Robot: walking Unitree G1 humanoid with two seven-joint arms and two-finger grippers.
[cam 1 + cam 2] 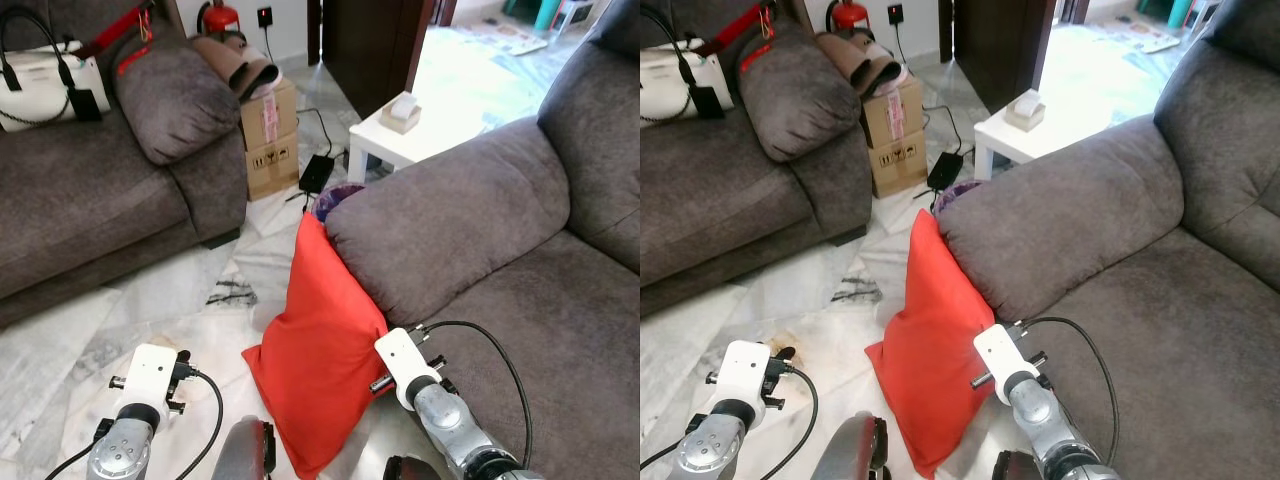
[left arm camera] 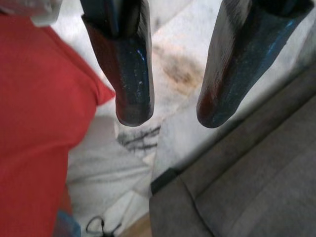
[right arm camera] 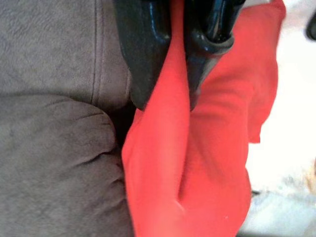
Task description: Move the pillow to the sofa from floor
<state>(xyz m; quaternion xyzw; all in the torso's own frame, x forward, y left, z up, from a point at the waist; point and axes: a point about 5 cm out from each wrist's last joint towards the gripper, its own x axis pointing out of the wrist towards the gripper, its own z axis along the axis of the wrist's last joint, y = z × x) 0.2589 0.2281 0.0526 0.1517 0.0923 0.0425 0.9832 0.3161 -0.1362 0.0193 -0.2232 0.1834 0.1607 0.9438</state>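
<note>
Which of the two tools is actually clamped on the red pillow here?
The right tool: its fingers pinch a fold of the red pillow beside the sofa armrest. The left tool is open over bare marble floor, holding nothing.

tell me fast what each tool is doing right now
Left tool: open, holding nothing, over the floor.
Right tool: closed on a fold of the red pillow.

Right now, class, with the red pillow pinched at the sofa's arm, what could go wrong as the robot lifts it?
1. The right gripper pinches only a thin fold at the edge of the red pillow, so the pillow may slip out.
2. The pillow leans against the sofa armrest and could drag on it.
3. The left gripper hangs open beside the pillow, giving no support.
</note>
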